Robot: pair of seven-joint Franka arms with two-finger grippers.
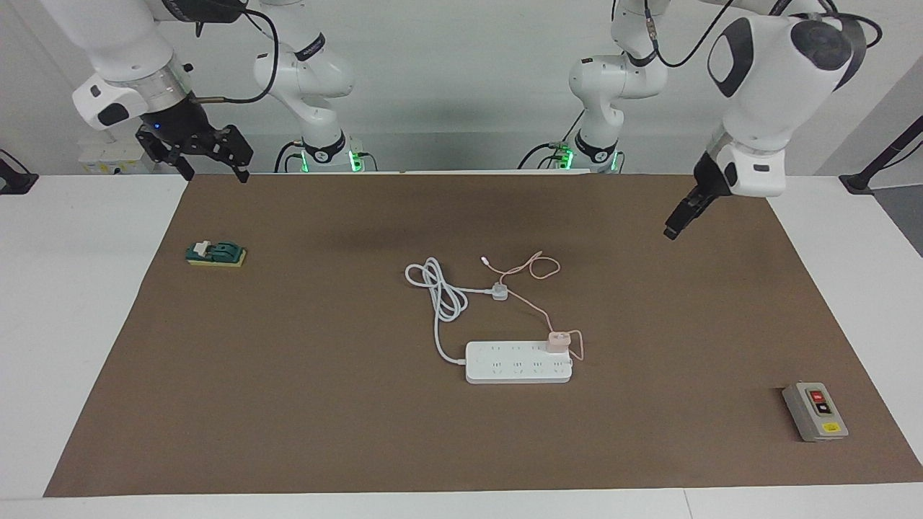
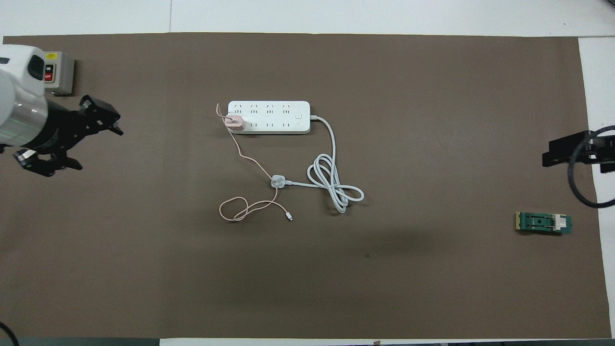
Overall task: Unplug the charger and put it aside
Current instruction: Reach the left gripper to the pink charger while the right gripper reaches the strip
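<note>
The charger [image 1: 559,340] [image 2: 234,122] is a small pink cube plugged into the white power strip [image 1: 505,369] [image 2: 269,111], at the strip's end toward the left arm. Its thin pink cable [image 1: 537,268] [image 2: 240,209] runs toward the robots and ends in a loose loop on the mat. My left gripper [image 1: 678,220] [image 2: 96,146] hangs open and holds nothing, over the mat at the left arm's end, well apart from the charger. My right gripper [image 1: 216,173] [image 2: 552,154] hangs open over the mat's edge at the right arm's end, also holding nothing.
The strip's thick white cord [image 1: 440,288] [image 2: 331,182] lies coiled beside the pink cable, its white plug [image 1: 499,292] [image 2: 278,181] resting on that cable. A grey switch box [image 1: 815,412] [image 2: 57,72] sits near the left gripper. A green block [image 1: 216,254] [image 2: 544,223] lies near the right gripper.
</note>
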